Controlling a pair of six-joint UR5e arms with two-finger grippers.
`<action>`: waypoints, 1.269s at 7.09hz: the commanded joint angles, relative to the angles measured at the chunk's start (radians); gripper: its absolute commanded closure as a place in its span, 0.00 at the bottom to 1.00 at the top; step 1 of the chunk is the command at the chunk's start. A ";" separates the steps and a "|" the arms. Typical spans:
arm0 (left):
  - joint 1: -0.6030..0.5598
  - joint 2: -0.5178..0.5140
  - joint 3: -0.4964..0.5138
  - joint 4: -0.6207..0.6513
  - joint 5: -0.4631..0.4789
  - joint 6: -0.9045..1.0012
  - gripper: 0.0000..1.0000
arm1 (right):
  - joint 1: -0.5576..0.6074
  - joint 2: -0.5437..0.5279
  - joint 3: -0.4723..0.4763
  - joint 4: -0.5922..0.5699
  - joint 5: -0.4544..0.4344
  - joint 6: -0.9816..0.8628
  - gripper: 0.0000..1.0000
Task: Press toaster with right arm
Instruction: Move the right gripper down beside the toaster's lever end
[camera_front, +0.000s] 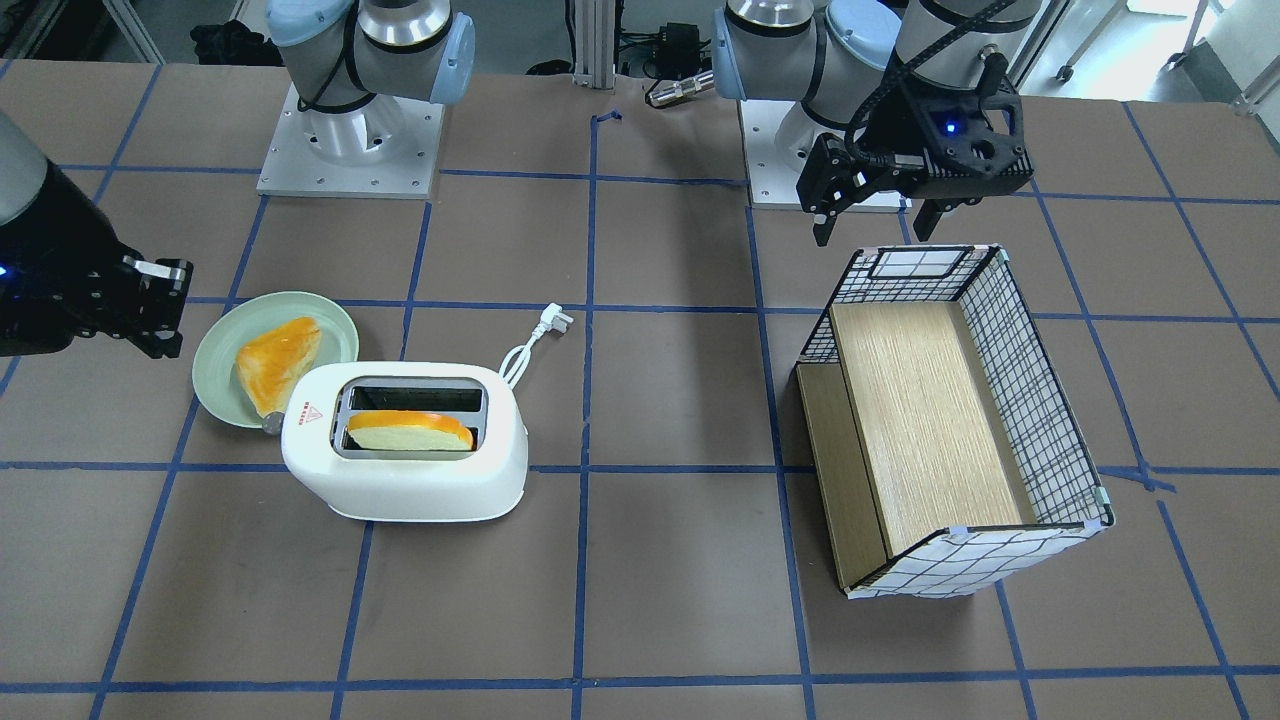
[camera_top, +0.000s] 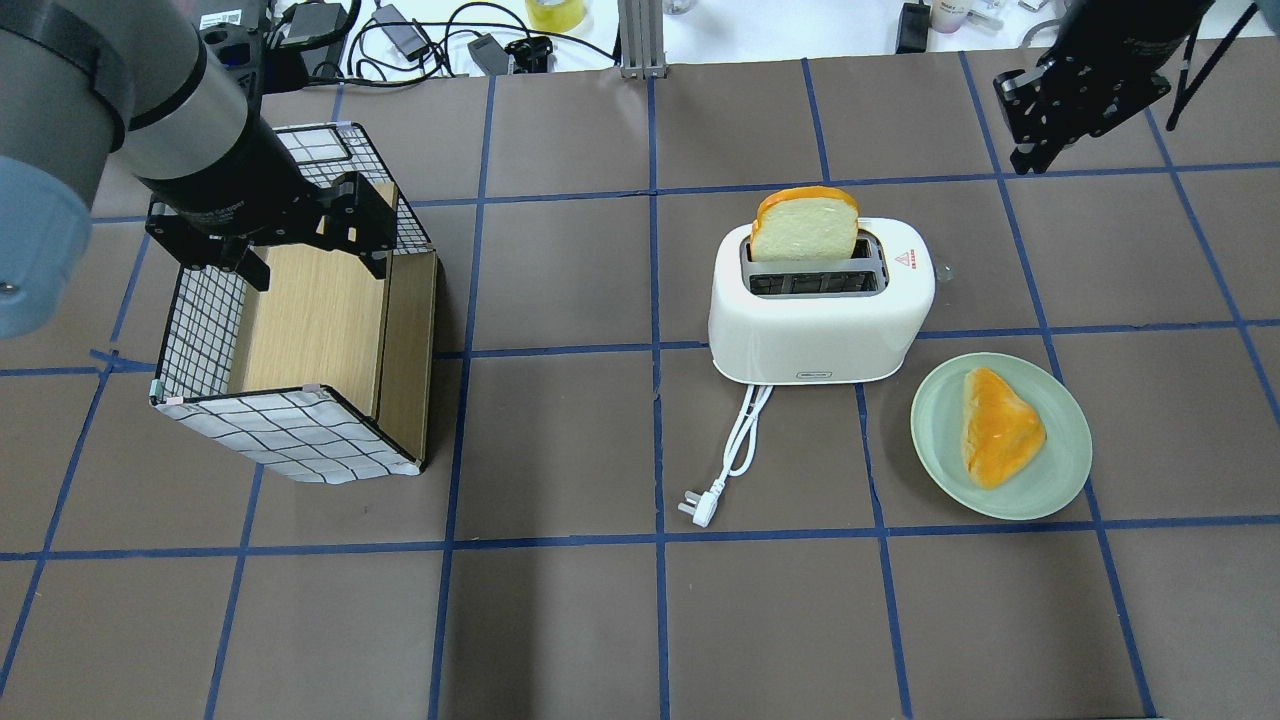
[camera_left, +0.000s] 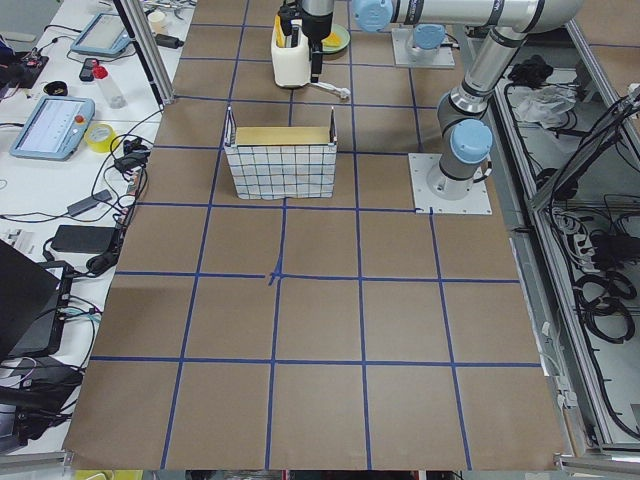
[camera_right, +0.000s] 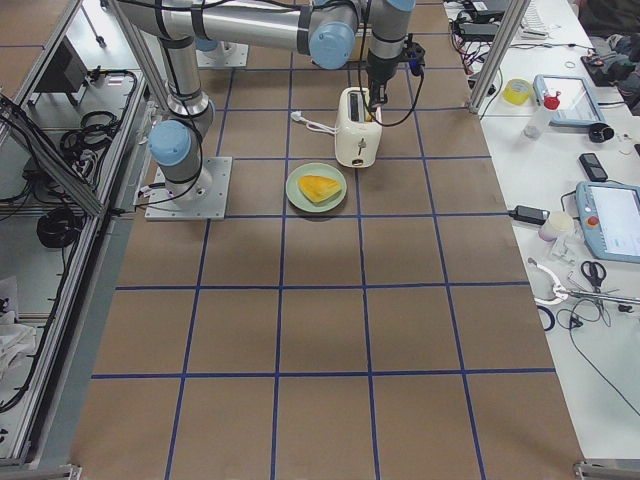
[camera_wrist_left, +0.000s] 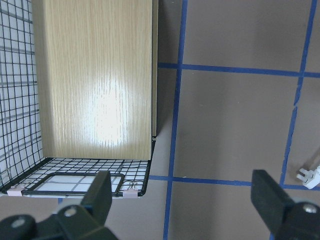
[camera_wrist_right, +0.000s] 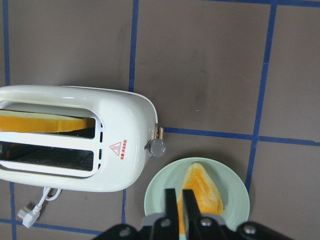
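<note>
The white toaster stands mid-table with a bread slice upright in one slot, and its cord and plug lie loose. It also shows in the front view and the right wrist view, where its grey lever knob sticks out of the end. My right gripper is shut and empty. It hangs in the air off the toaster's lever end, apart from it; its fingertips show over the plate. My left gripper is open and empty above the basket.
A green plate with a second bread piece lies beside the toaster's lever end. A wire basket with a wooden floor stands on the left side, under the left gripper. Blue tape lines grid the brown table.
</note>
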 joint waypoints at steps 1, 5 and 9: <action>0.000 0.000 0.000 0.000 0.000 0.000 0.00 | -0.034 0.056 0.002 -0.005 0.094 -0.087 0.92; 0.000 0.000 0.000 0.000 0.000 0.000 0.00 | -0.082 0.106 0.043 -0.005 0.187 -0.177 0.96; 0.000 0.000 0.000 0.000 0.000 0.000 0.00 | -0.114 0.112 0.124 -0.006 0.273 -0.176 0.98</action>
